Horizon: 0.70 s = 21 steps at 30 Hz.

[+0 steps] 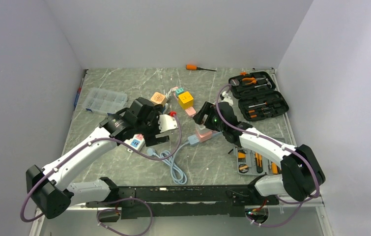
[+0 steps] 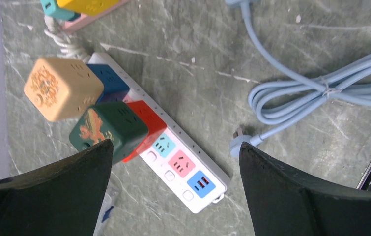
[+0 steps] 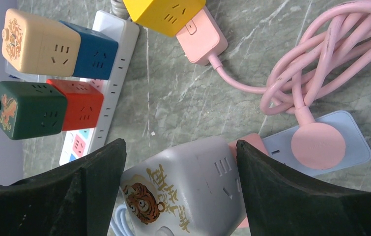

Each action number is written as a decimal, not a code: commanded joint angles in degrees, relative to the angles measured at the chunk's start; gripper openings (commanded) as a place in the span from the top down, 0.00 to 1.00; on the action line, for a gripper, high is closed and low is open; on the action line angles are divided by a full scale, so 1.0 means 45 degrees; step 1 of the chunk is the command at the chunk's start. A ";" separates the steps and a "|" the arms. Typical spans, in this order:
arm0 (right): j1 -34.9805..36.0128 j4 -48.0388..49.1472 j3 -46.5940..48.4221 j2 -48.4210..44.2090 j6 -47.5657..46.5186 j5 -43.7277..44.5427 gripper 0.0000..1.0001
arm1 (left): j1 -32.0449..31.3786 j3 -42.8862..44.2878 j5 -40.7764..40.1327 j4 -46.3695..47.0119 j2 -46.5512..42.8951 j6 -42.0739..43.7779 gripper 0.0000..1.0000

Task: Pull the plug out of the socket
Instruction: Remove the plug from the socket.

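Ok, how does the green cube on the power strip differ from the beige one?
The green cube is dark and sits against the red cube; the beige cube is pale and sits against the blue cube. Both show socket slots and a printed emblem.

On the marble table point(image 1: 124, 78) we see an orange screwdriver point(image 1: 195, 68) by the back wall, an open black tool case point(image 1: 258, 96) at the right, a tray of tools point(image 1: 254, 162) in front of it, and a clear compartment box point(image 1: 105, 101) at the left.
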 commanded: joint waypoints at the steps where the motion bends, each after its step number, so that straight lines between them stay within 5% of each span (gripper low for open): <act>1: 0.0370 -0.2171 -0.0605 0.0285 0.0253 -0.1783 0.19 | -0.0570 0.1336 0.0186 -0.0436 0.0649 -0.0213 0.01; 8: 0.1215 -0.2676 -0.0555 0.0036 0.0214 -0.1851 0.20 | -0.0940 0.1694 0.1073 0.0087 0.1229 -0.0654 0.01; 14: 0.2830 -0.2402 -0.0086 0.0874 0.0639 -0.1726 0.18 | -0.0942 -0.0198 0.2562 0.1506 0.0161 -0.1160 0.01; 21: 0.2232 -0.3115 0.0176 -0.0154 0.0250 -0.1253 0.02 | -0.0943 -0.2195 0.2819 0.3512 -0.1148 -0.2954 0.01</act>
